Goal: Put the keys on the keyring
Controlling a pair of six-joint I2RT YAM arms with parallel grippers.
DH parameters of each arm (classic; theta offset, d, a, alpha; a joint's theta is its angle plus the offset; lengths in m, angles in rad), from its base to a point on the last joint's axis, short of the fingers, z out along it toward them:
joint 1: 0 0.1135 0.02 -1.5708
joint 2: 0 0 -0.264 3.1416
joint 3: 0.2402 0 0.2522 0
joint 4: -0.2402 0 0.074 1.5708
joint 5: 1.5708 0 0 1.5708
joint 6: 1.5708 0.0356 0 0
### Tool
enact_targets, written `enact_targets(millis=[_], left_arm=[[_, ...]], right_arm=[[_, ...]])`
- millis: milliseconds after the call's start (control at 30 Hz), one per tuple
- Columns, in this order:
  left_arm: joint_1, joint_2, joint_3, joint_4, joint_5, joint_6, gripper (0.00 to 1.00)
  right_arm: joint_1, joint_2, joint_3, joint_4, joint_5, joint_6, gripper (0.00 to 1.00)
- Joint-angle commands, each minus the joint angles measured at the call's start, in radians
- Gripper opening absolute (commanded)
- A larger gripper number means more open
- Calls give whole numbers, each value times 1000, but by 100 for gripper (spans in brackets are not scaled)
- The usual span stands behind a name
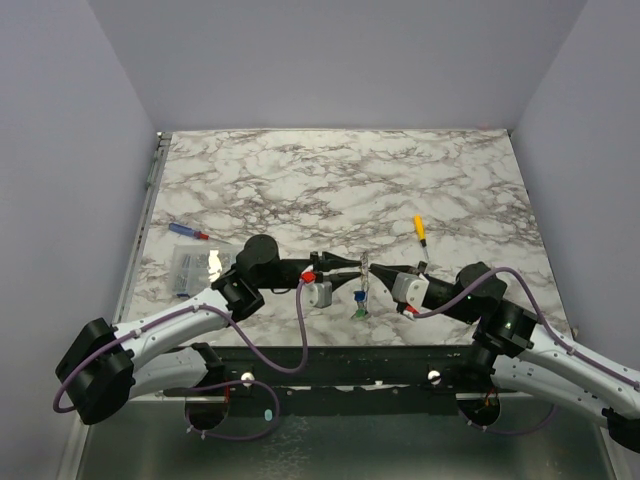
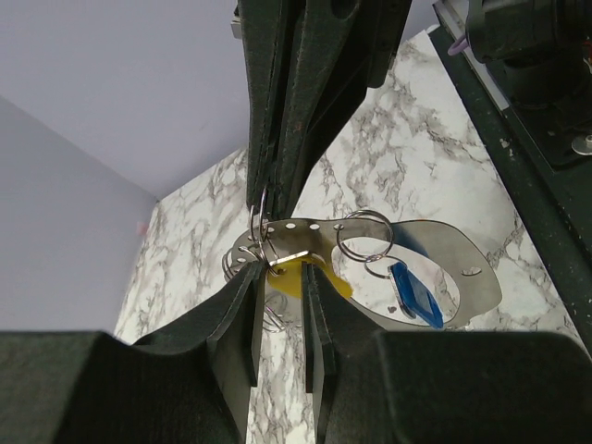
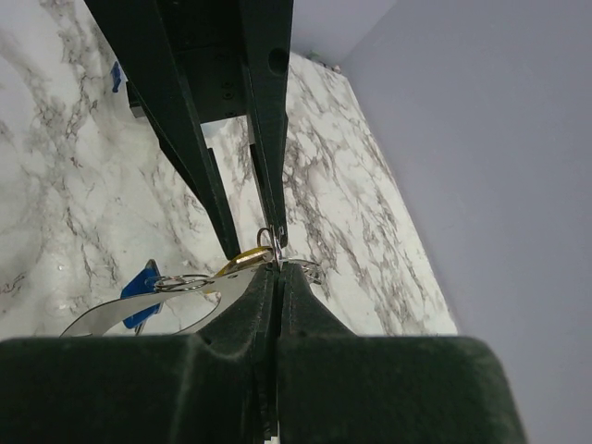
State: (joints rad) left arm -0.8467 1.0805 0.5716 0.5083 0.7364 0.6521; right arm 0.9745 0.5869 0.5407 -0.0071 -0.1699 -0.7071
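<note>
Both grippers meet above the table's near middle. My right gripper [image 1: 378, 272] [image 3: 278, 270] is shut on the edge of the keyring [image 2: 462, 268] [image 3: 139, 314], a wide silver loop carrying small split rings. A blue key [image 2: 412, 296] [image 3: 139, 282] hangs from it, and a green key [image 1: 360, 313] dangles below. My left gripper [image 1: 352, 265] [image 2: 279, 273] has its jaws a little apart, not yet gripping the yellow key [image 2: 296, 277] [image 3: 242, 259] right at the keyring. That key's blade is hidden.
A yellow-orange piece [image 1: 420, 228] lies on the marble table [image 1: 330, 180] right of centre. At the left lie a slim blue-and-red stick [image 1: 188, 231] and a clear plastic packet [image 1: 195, 265]. Grey walls close in the table on three sides.
</note>
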Motion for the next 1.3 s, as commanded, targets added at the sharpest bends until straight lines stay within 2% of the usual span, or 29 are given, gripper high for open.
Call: enact_targets(millis=[0,233,400,967,1167,1267], left_arm=[[-2,4,1,48,24,-32,28],[-3,15,-4,99,44,-64,27],[-5,20,-15,156,2,-110,26],[-7,33,-15,162,12,-126,24],[-8,42,-10,161,16,-129,17],[-11,45,-6,162,14,-133,8]], right_arm=[[4,-8,-5,68,5,2,1],[4,-3,-8,73,0,3,1],[4,-1,-7,75,-3,4,1],[4,0,-5,79,-6,6,1],[4,2,-7,83,-11,9,1],[4,5,-5,84,-15,11,1]])
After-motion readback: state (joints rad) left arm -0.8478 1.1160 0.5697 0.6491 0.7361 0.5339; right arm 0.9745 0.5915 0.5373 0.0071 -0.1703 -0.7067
